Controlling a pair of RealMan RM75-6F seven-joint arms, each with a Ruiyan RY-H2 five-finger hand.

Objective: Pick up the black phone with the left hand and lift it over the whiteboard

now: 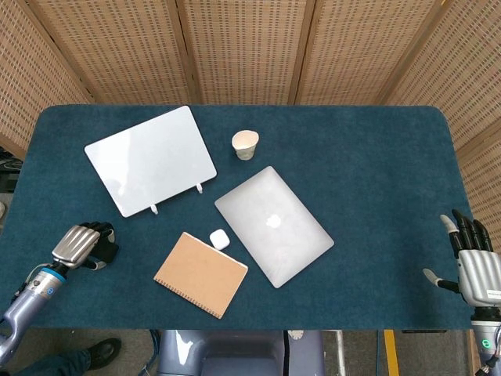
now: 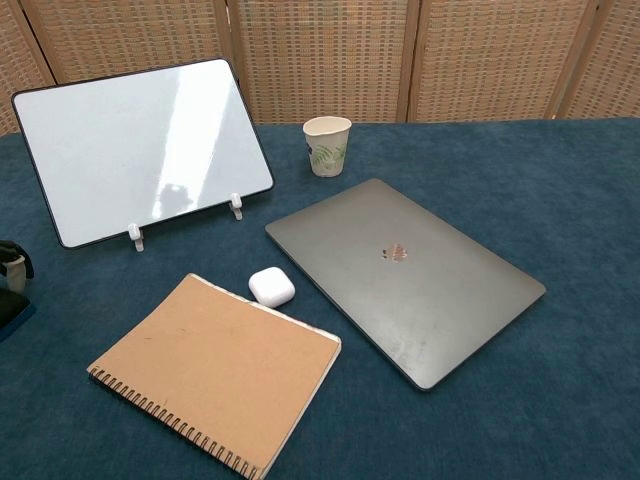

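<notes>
One phone, black, lying at the table's left edge below the whiteboard; our left hand is curling its fingers over it, grasp forming. We are judging next: secure hold, then raise toward the whiteboard. Right hand idling, fingers spread.

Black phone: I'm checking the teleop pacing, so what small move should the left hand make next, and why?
Probably a short straight lift. In the head view the left hand is curled over the black phone, which appears to lie on the table; whether the grip is firm cannot be told. The whiteboard stands further back.
</notes>
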